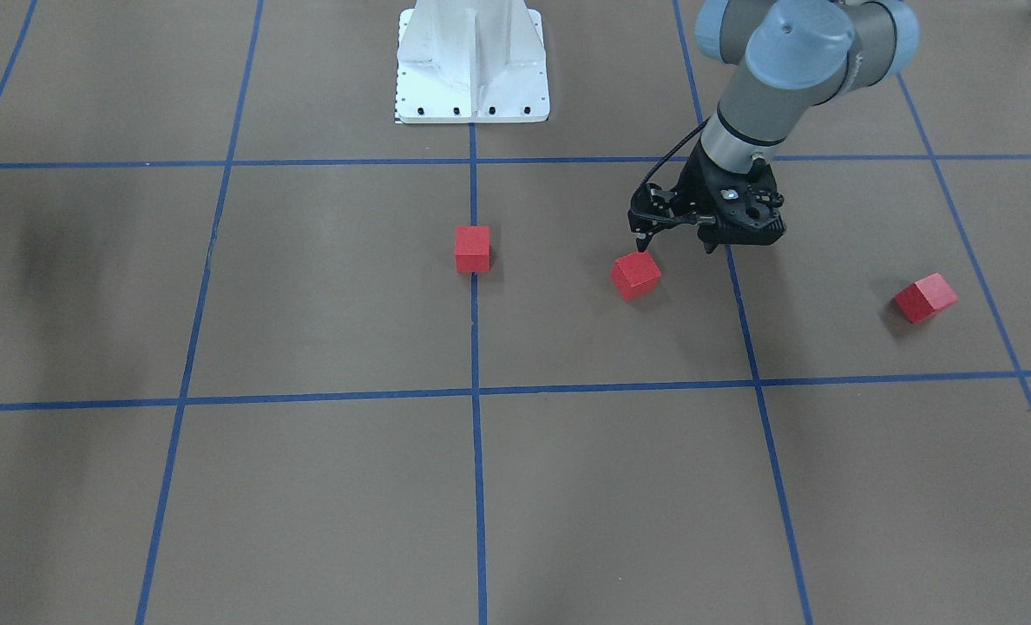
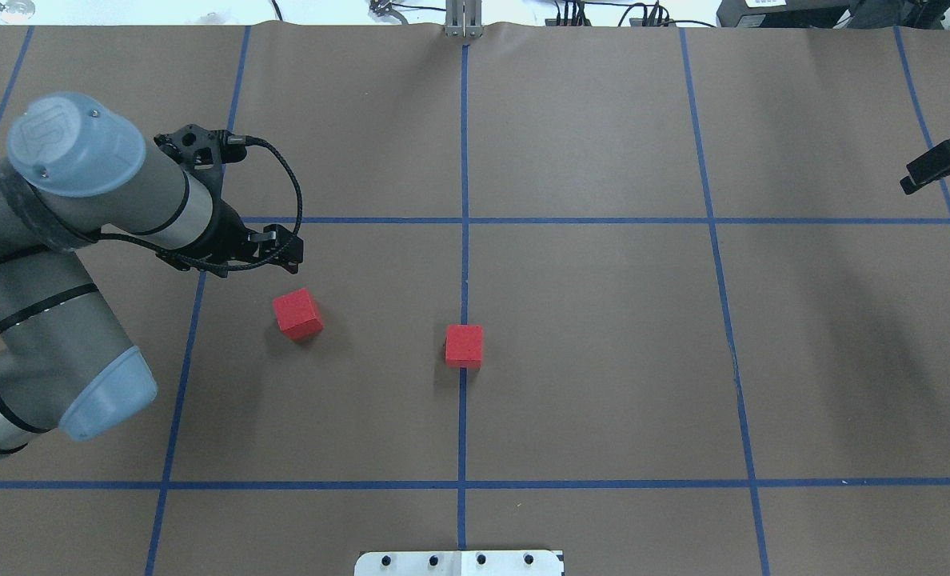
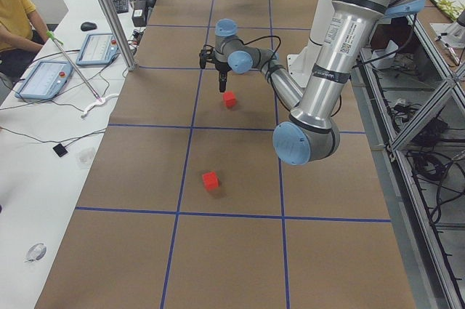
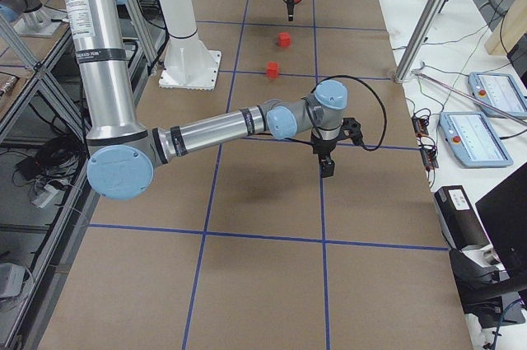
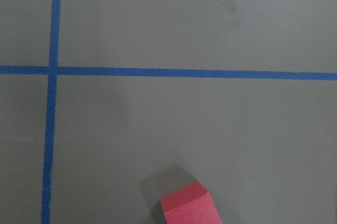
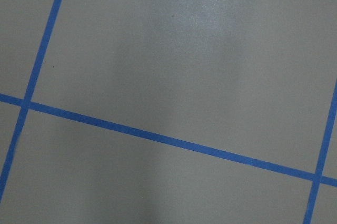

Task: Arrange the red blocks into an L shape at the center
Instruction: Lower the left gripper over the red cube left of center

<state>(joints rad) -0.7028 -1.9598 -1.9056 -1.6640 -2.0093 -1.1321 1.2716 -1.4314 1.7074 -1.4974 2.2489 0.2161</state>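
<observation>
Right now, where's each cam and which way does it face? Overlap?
Front-facing: across the table, facing robot base; left claw near a red block.
Overhead: behind the base, looking forward-down; left arm, right claw.
Exterior left: table's left end; left arm near.
Exterior right: right end; right arm near.
Left wrist: down; red block, no claw.
Right wrist: down; tape only.
Shared: front and overhead show the center-line block.

One red block (image 1: pixel 472 249) sits on the centre line (image 1: pixel 475 321); second block (image 1: pixel 636 275) and third block (image 1: pixel 925 298) lie skewed, apart.
</observation>
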